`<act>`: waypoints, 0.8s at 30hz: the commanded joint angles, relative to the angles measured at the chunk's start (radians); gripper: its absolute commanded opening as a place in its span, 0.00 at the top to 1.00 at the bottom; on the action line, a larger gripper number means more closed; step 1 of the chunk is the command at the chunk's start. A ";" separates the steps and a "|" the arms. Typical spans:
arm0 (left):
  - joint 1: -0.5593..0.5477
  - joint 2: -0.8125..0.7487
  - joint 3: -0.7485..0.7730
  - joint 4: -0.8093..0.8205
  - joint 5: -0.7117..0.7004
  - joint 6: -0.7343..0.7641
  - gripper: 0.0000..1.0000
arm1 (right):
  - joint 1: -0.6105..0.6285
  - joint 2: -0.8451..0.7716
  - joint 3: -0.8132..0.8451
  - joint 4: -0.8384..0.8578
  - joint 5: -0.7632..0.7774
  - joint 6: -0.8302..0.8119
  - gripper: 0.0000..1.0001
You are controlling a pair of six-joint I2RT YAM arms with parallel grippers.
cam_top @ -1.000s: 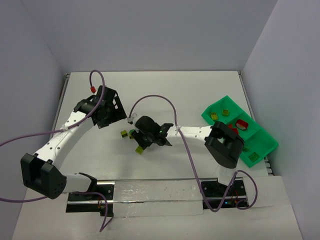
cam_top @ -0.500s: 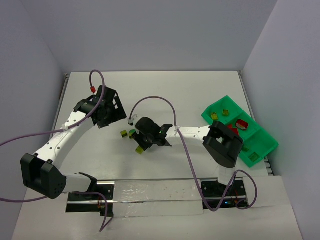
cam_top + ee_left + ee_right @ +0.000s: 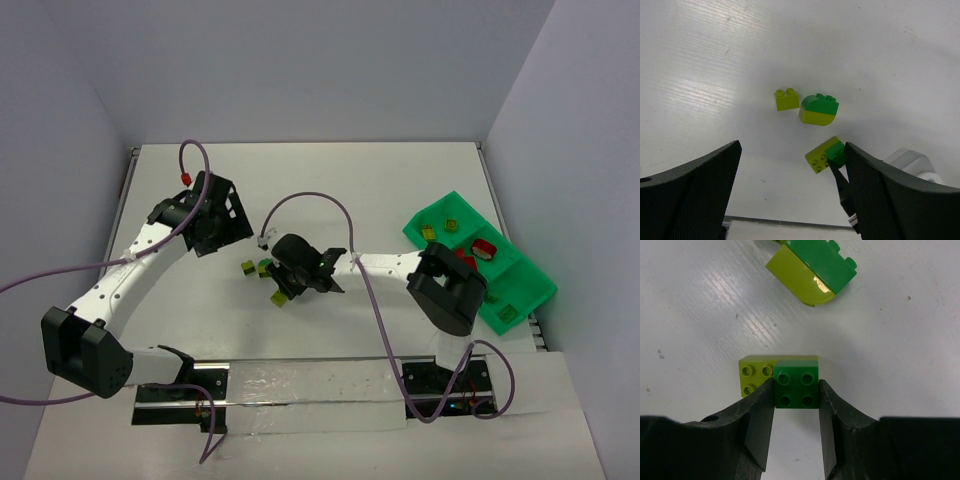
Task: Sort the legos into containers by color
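The dark green brick (image 3: 796, 382) is gripped by the right gripper (image 3: 796, 390), whose jaws are closed against its two opposite sides. It is found on the table near the middle, well apart from the tray (image 3: 535, 285) at the right edge. A yellow-green brick (image 3: 754, 375) is set beneath it, with the green one on top of one end, so the pair's long axis is laid across the jaws and juts past one finger; whether the two are joined cannot be told. The left gripper (image 3: 792, 146) is seen wide open above the table, with nothing held.
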 commanded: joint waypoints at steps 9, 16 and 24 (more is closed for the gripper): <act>0.032 -0.026 -0.002 0.110 0.173 0.220 0.09 | -0.370 -0.422 -0.232 0.034 -0.425 0.207 0.98; -0.083 -0.004 0.034 0.220 0.500 0.409 0.09 | -0.596 -0.459 -0.233 -0.071 -0.824 0.258 0.98; -0.264 0.079 0.082 0.219 0.617 0.499 0.09 | -0.672 -0.420 -0.249 -0.028 -1.026 0.335 0.99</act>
